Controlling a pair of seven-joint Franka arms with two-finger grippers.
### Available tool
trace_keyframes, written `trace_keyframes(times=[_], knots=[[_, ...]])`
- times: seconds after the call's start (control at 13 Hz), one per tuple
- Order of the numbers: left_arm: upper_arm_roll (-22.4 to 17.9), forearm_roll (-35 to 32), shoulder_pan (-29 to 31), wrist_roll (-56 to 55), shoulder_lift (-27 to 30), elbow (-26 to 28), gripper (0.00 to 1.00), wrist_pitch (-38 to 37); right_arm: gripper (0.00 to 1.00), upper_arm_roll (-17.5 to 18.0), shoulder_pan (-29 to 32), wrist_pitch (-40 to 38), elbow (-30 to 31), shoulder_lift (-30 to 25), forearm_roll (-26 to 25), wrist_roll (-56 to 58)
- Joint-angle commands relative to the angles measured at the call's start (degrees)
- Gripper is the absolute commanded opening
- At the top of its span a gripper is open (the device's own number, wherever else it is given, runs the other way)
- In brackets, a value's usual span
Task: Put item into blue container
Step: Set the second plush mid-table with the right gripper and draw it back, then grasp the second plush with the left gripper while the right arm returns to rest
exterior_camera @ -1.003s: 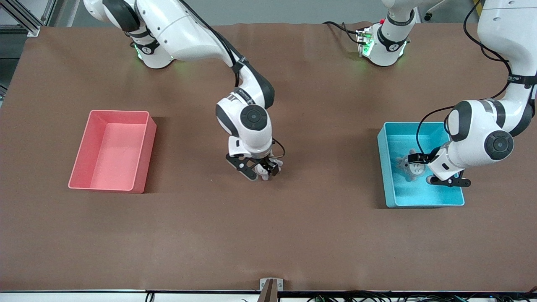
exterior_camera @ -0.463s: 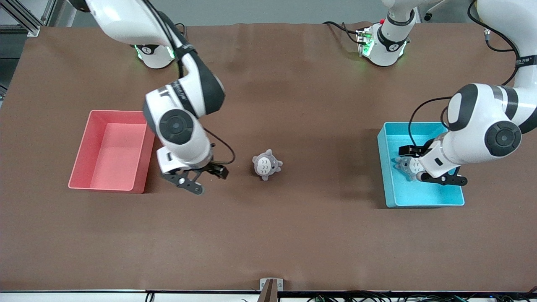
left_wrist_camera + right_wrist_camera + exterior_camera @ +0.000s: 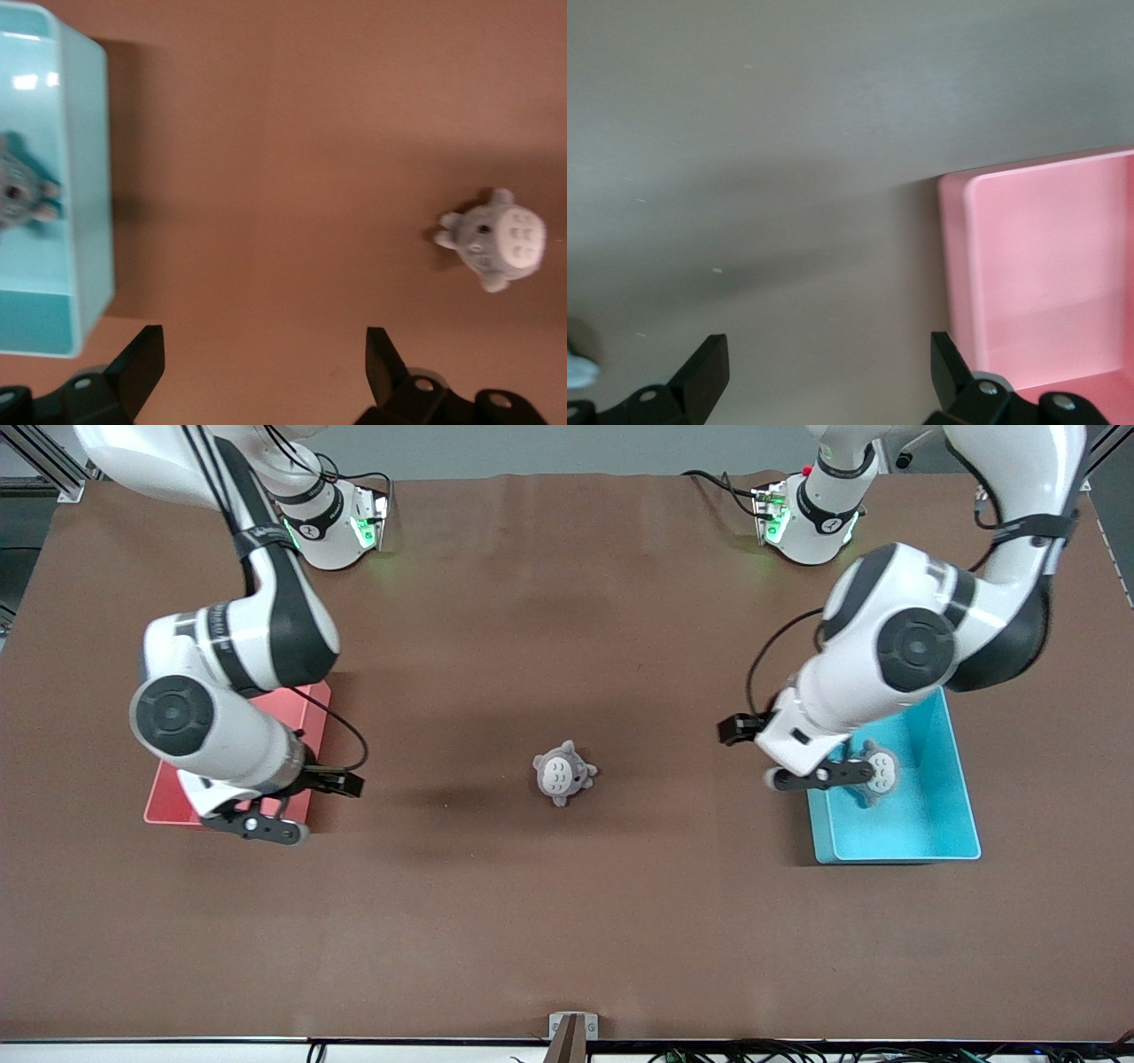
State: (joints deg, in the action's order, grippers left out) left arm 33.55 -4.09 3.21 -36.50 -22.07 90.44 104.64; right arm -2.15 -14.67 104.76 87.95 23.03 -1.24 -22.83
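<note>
A small grey plush toy (image 3: pixel 563 772) with a pale belly lies on the brown table midway between the bins; the left wrist view shows this toy (image 3: pixel 494 237) too. A second grey plush (image 3: pixel 879 771) lies inside the light-blue container (image 3: pixel 930 833). My left gripper (image 3: pixel 780 755) hangs open and empty over the table just beside the container's wall (image 3: pixel 87 186) that faces the middle. Its fingers (image 3: pixel 142 363) hold nothing. My right gripper (image 3: pixel 297 806) is open and empty over the pink bin's corner nearest the middle.
The pink bin (image 3: pixel 168 802) sits at the right arm's end of the table, mostly under that arm; its rim (image 3: pixel 957 257) shows in the right wrist view. Brown table surface (image 3: pixel 567 921) stretches between the bins.
My right gripper let go of the grey plush at the table's middle and swung away to the pink bin. My left gripper moved out of the blue container toward the middle, leaving a plush inside.
</note>
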Motion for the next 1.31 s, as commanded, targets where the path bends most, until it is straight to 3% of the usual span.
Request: trace_keyframes(times=[0.0, 0.15, 0.46, 0.62, 0.93, 1.23], knots=[[-0.1, 0.0, -7.0, -9.3, -4.8, -3.6, 1.00, 4.8, 1.00, 0.9, 5.7, 1.0, 5.8, -5.3, 0.3, 10.3], [-0.5, -0.6, -12.1, -15.1, -8.1, -3.7, 1.00, 12.9, 1.00, 0.9, 9.7, 1.0, 7.1, -6.8, -0.2, 16.4], [-0.7, -10.3, -18.2, -25.6, -16.7, -3.8, 1.00, 27.8, 1.00, 0.7, 17.6, -0.3, 7.8, -9.8, -0.9, 27.3], [-1.5, -10.9, -20.3, -26.9, -19.5, -3.8, 1.00, 29.8, 1.00, 0.7, 20.0, -1.9, 7.4, -11.5, -1.0, 29.0], [-11.1, -11.9, -29.6, -27.4, -21.8, -3.7, 1.00, 31.2, 1.00, 0.7, 20.6, -8.9, 3.6, -13.5, -0.5, 25.8], [-11.9, -11.5, -29.9, -29.8, -24.5, -3.9, 1.00, 40.5, 1.00, 1.0, 19.9, -14.7, -4.5, -12.1, 0.1, 24.3]])
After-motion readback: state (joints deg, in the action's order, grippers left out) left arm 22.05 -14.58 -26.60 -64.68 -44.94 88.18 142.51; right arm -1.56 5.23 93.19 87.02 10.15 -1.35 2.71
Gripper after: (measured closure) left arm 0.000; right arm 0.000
